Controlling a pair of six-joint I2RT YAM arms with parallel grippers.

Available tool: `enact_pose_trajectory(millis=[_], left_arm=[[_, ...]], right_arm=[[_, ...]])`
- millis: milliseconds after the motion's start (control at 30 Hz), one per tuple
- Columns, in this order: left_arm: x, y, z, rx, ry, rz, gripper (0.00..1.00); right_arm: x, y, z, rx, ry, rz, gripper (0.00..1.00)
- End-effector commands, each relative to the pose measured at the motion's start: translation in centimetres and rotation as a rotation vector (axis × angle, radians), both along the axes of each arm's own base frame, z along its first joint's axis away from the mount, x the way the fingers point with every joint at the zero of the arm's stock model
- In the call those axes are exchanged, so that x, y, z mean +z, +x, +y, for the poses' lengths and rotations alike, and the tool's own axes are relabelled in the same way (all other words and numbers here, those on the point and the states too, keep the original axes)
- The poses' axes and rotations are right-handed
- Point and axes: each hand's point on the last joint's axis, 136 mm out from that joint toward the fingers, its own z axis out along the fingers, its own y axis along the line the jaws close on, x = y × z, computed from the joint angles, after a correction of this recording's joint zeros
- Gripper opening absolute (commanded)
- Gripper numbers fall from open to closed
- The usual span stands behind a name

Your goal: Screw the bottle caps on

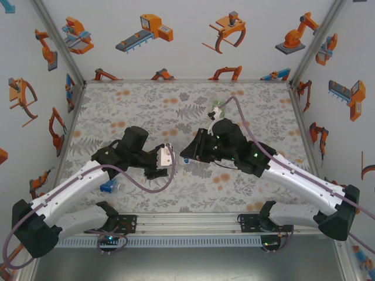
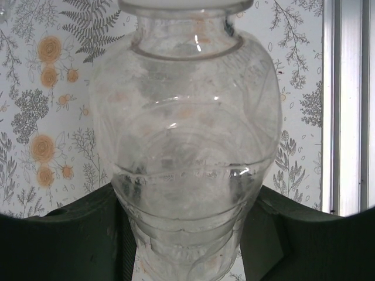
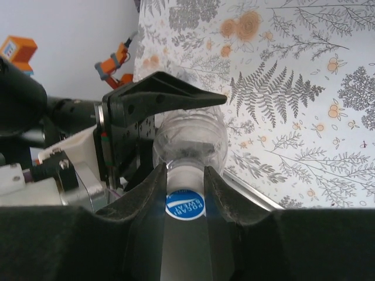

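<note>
My left gripper is shut on the lower body of a clear plain bottle. A white cap sits on the bottle's neck at the top edge of the left wrist view. In the right wrist view that cap, with a blue round logo on its top, is pinched between my right gripper's fingers. The clear bottle lies just beyond them, with the left gripper's dark finger across it. From above, the left gripper and the right gripper meet nose to nose over the middle of the table.
A bottle with a blue label lies near the front left, beside the left arm. A pale greenish bottle is at the back centre, near the right arm's cable. A metal rail runs along the near edge, and walls close in both sides.
</note>
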Motion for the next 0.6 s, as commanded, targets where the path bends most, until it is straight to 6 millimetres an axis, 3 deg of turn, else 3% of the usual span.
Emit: enact_pose_trajectory(millis=[0,67,167,333,567], left_arm=[[2.3,-0.7,-1.3,-0.075,-0.077,-0.032,0.0],[2.4,-0.8,-1.3,-0.076,-0.078,-0.033,0.0],[2.3,-0.8,-1.3,-0.076,-0.077,-0.032,0.0],[2.1,-0.3,-1.2,-0.053,-0.062,-0.037,0.0],[2.1,1.0,-1.3,0.014,-0.044,-0.025,0.0]], right_arm=[[1.5,1.3,-0.1,-0.052,0.044,-0.073,0.08],[2.6,1.3,-0.6,-0.018,0.015,-0.173,0.28],[3.3,1.4,-1.9,-0.034,-0.029,-0.225,0.44],[3.6,1.1,-2.2,-0.021,-0.026,-0.188,0.5],[2.3,0.1,-0.4,0.065,-0.008,-0.111,0.55]])
